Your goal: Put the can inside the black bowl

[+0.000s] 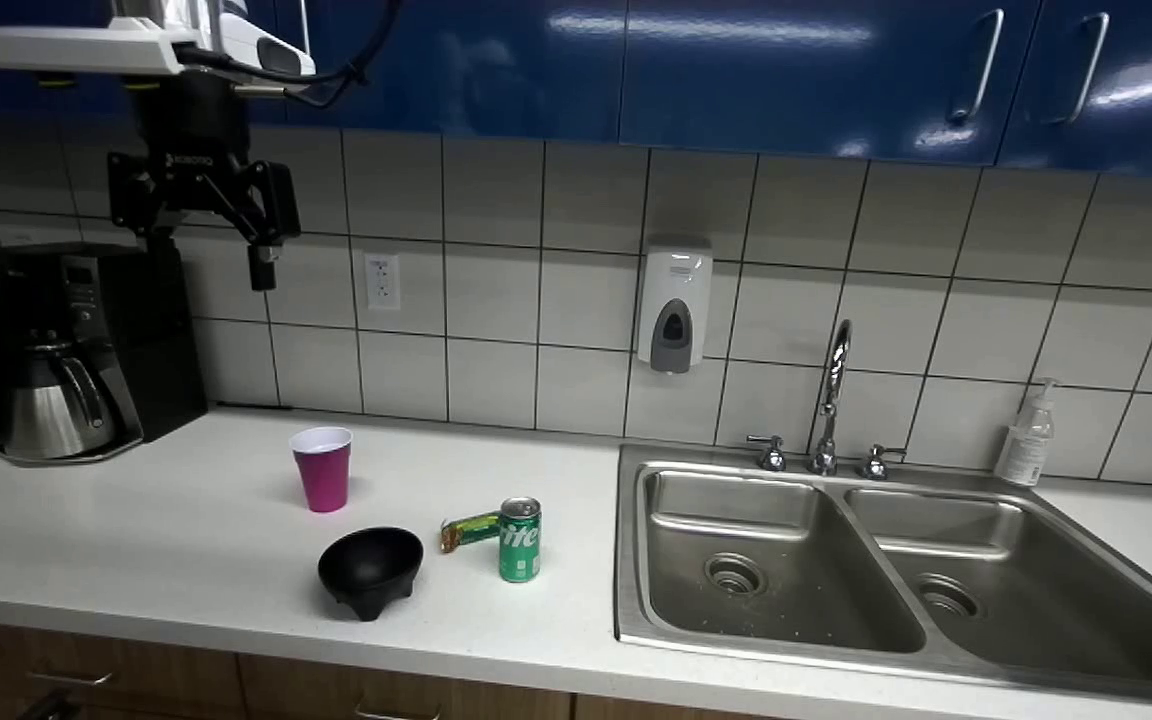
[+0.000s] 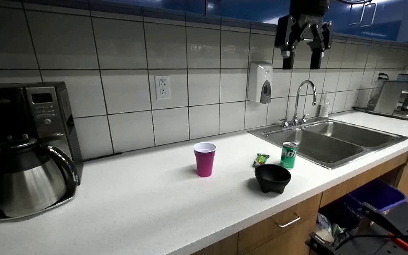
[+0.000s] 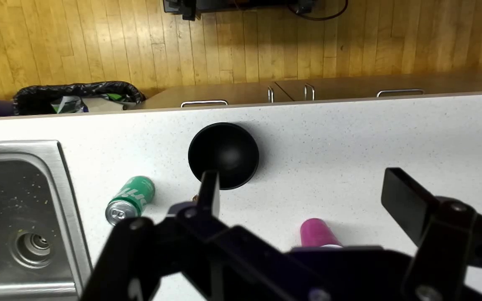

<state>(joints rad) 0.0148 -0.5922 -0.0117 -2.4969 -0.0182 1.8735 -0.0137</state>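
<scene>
We hang high, gripper (image 2: pixel 301 63) spread wide, holding nothing. Can (image 1: pixel 520 542) stands upright, right of black bowl (image 1: pixel 371 562) in both exterior views. Green packet (image 1: pixel 474 529) just beside can: off-centre descent could snag it, tipping can.

Glossy cabinet doors (image 1: pixel 786 90) are throwing back streaks of light, and glazed-looking tiles (image 1: pixel 491 285) are shining faintly. The black bowl (image 3: pixel 224 152) is showing a matt surface, while the smooth bench (image 3: pixel 349 142) is revealing fine specks. The can (image 1: pixel 520 548) is gleaming in metal at its top; the cup (image 2: pixel 204 163) is looking like smooth plastic. The sink (image 1: pixel 736 510) is displaying satin steel, the faucet (image 1: pixel 829 408) is flashing like polished chrome, the carafe (image 2: pixel 30 193) is glinting in metal, drawer fronts (image 2: pixel 260 234) are bearing wood grain, and the tool (image 2: pixel 302 66) is looking mostly matt.
</scene>
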